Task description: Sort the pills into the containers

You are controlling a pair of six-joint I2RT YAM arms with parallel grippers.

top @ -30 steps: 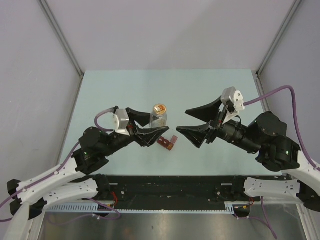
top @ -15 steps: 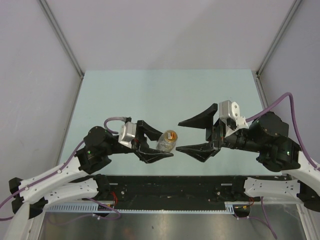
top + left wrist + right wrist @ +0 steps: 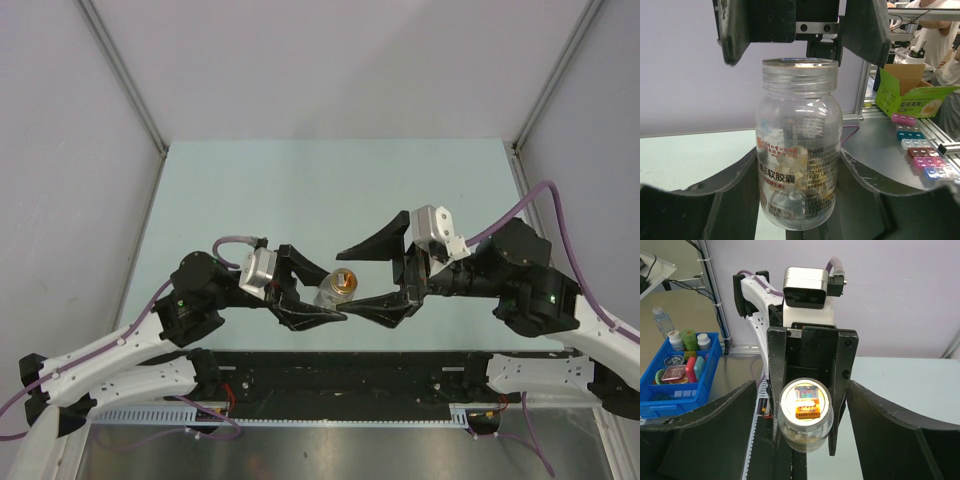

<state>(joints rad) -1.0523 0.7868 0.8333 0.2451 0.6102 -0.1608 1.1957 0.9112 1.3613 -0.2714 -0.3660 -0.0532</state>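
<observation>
**Q:** How is each hand shown?

**A:** The left hand [image 3: 318, 293] is shown clamped on a clear bottle [image 3: 338, 286], with one finger pressed to each side of its body. The right hand [image 3: 346, 281] is held wide apart and empty. In the left wrist view its fingers [image 3: 734, 30] are seen flanking the bottle's neck, and nothing is touched by them.

**Q:** Which relation governs the coming move?

**A:** The bottle's long axis is held roughly upright, across the line joining the two hands. The mouth end is turned upward and the base downward. The bottle is thus met from the side by the right hand, the only free one, which is centred on the mouth. A closing of those fingers about the neck is judged to be the likely next step.

**Q:** Where are the pills and the pill box?

**A:** The pills [image 3: 790, 167] are seen as pale pellets gathered inside the bottle, which is held above the tabletop [image 3: 330, 190]. No pill box is seen on the tabletop in any view. Whether one is hidden beneath the arms cannot be told.

**Q:** What is hard to make out?

**A:** Small coloured boxes [image 3: 920, 150] on a bench beyond are too blurred to be identified.
</observation>
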